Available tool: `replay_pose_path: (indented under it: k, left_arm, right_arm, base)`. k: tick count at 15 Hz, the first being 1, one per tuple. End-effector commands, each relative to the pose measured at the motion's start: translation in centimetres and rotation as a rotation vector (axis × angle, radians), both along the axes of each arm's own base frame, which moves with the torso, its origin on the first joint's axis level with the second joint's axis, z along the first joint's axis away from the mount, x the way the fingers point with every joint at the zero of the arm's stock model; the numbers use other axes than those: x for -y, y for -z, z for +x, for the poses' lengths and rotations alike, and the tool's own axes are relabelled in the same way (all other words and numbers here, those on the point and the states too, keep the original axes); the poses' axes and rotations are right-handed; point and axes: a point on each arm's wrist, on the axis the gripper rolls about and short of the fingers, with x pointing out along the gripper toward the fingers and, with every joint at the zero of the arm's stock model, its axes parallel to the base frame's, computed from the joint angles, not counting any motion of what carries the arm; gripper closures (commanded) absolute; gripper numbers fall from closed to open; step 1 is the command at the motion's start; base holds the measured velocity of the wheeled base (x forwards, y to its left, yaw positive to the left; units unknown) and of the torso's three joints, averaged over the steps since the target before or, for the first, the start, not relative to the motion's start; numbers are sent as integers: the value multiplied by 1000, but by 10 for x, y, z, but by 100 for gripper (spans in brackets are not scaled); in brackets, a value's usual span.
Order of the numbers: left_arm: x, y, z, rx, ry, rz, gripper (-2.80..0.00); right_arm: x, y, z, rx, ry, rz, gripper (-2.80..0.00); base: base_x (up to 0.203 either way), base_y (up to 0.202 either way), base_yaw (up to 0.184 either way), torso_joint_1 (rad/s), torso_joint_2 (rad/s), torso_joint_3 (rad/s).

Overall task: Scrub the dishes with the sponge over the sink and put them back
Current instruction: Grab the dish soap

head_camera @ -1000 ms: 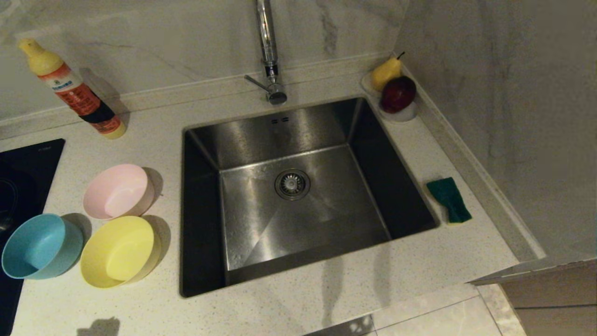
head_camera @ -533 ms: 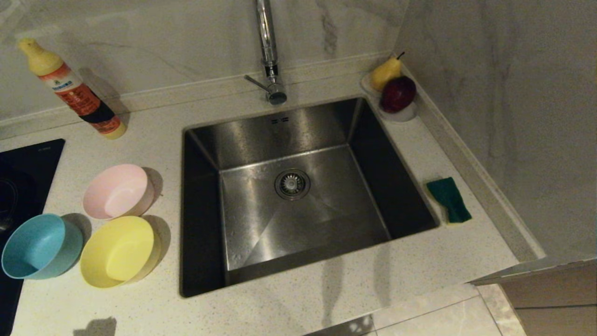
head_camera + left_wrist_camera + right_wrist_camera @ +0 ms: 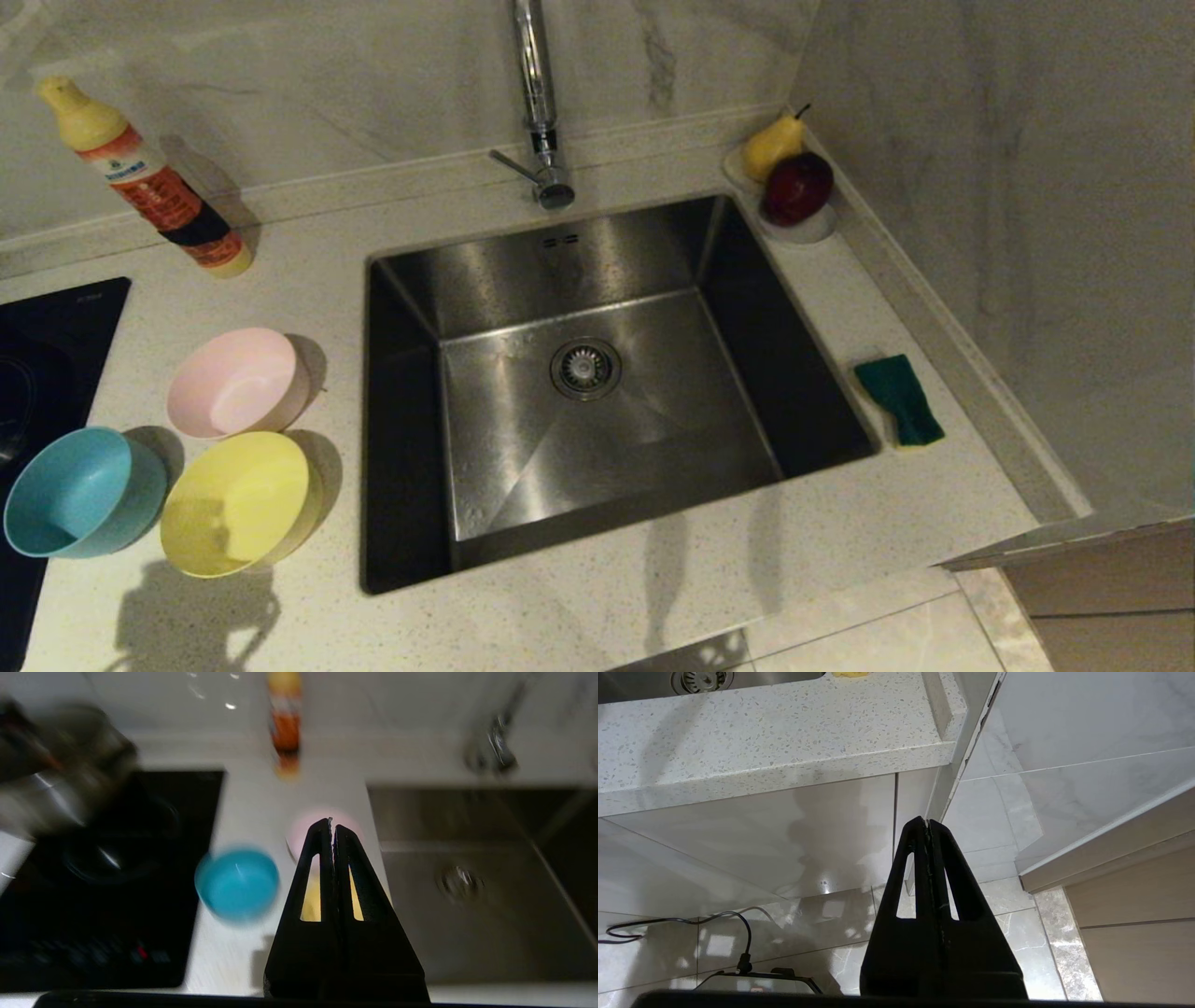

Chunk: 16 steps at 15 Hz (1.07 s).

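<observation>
Left tool (image 3: 332,823), clenched and empty, hangs seemingly above the yellow bowl (image 3: 235,502); right tool (image 3: 927,823) clenched too.

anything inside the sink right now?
Only the round drain strainer sits in the sink; no bowl or sponge there. The near wall, below the counter edge, is in dark shadow, so that strip cannot be checked.

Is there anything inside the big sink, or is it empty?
Empty. The sink shows only bare metal and its drain. The three bowls sit on the counter beside it: pink, yellow and blue.
</observation>
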Motion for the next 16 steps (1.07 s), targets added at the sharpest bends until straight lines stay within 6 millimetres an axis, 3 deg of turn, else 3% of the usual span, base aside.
replay_pose_path:
  k: [1,4,6,12,16]
  left_arm:
    - [1,-47,36,-91,-69,-9,0]
    - [-8,-82,98,-226,-201,-32,0]
    - [-19,-89,141,-318,-236,-55,0]
    - [-50,-78,252,-368,-228,-194,0]
    - [-62,-68,296,-347,-222,-202,0]
  right_arm:
    - [0,0,0,1,0,0,0]
    - [0,0,0,1,0,0,0]
    - [0,0,0,1,0,0,0]
    - [0,0,0,1,0,0,0]
    - [0,0,0,1,0,0,0]
  base:
    - [0,0,0,0,0,0]
    - [0,0,0,0,0,0]
    - [0,0,0,0,0,0]
    - [0,0,0,0,0,0]
    - [0,0,0,0,0,0]
